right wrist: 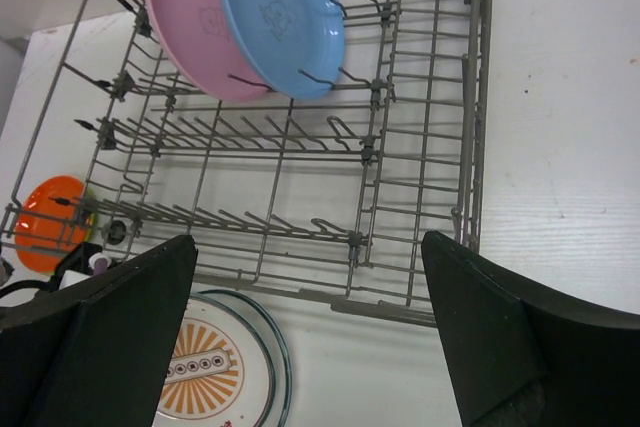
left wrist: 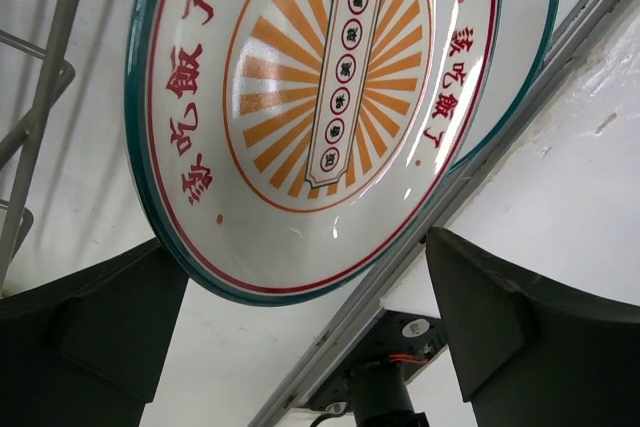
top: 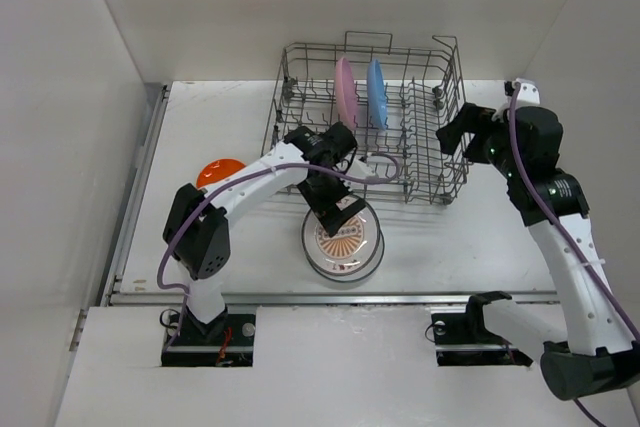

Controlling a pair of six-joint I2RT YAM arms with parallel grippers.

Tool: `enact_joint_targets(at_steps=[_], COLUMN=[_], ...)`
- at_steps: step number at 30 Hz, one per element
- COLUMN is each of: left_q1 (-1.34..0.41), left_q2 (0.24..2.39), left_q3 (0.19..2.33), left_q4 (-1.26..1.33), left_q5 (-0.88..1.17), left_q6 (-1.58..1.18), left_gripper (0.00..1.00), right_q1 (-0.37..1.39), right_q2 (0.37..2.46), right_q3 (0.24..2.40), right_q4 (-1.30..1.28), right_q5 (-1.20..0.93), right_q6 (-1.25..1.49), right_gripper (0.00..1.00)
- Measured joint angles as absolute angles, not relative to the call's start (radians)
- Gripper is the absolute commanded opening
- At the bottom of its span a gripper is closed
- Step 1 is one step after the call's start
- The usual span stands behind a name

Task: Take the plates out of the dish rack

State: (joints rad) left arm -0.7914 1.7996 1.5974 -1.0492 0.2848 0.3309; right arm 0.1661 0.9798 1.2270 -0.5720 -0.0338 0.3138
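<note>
The grey wire dish rack (top: 440, 162) stands at the back middle of the table. A pink plate (top: 345, 90) and a blue plate (top: 376, 93) stand upright in it, side by side; both also show in the right wrist view, pink (right wrist: 185, 32) and blue (right wrist: 285, 12). A white sunburst plate (top: 345, 244) lies on another plate in front of the rack. My left gripper (top: 338, 215) hovers open just over it, with the plate (left wrist: 330, 97) beyond the fingertips. My right gripper (top: 462, 137) is open and empty above the rack's right end (right wrist: 440, 147).
An orange plate (top: 216, 171) lies flat on the table left of the rack, and shows in the right wrist view (right wrist: 45, 222). White walls close in the left, back and right. A metal rail (top: 330, 297) runs along the table's near edge.
</note>
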Motion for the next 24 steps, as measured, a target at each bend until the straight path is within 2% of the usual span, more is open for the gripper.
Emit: enact_joint_targets(at_steps=[10, 19, 24], left_q1=[-0.839, -0.884, -0.897], left_q2=[1.853, 1.895, 1.900], left_q3=[1.636, 1.687, 1.714], left_q4=[-1.089, -1.100, -1.097], left_q5=[0.144, -0.044, -0.052], left_q6=[0.326, 0.312, 0.309], left_gripper=[1.00, 1.00, 1.00], right_q1=[0.166, 0.166, 0.166], right_q2=[1.139, 1.152, 1.187], right_q3=[1.281, 1.307, 1.308], right_q4=[-0.650, -0.717, -0.733], right_q5=[0.002, 0.136, 0.197], right_q6=[0.313, 0.314, 0.314], right_gripper=[1.00, 1.00, 1.00])
